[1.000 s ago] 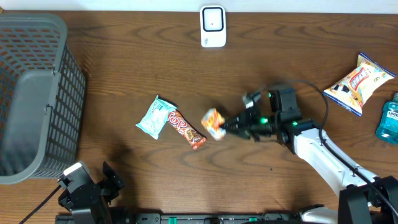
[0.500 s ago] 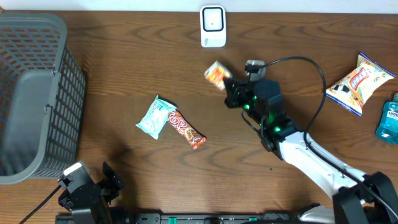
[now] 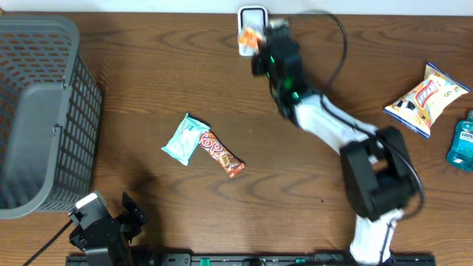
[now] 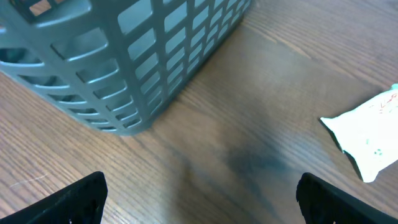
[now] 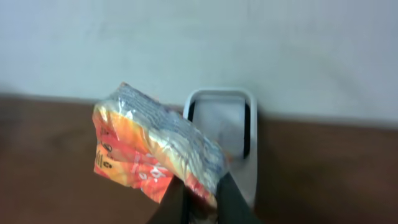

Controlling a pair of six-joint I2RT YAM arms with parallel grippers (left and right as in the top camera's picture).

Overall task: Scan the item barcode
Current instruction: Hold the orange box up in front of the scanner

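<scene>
Now R fingers pinch orange snack pkt by lower edge in front of scanner; L fingers spread wide.

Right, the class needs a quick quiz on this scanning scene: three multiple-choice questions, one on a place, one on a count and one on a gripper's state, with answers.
1. Where is the orange packet?
A) in the basket
B) held by the right gripper in front of the white scanner
C) lying flat beside the blue bottle

2. How many snacks lie side by side in the middle of the table?
A) one
B) two
C) four

3. The left gripper is:
A) open and empty
B) shut on a packet
C) shut on the basket rim

Answers:
1 B: the right wrist view shows the jaws pinching the packet right before the scanner.
2 B: a pale packet and a red bar.
3 A: its jaws stand wide apart over bare wood.
</scene>
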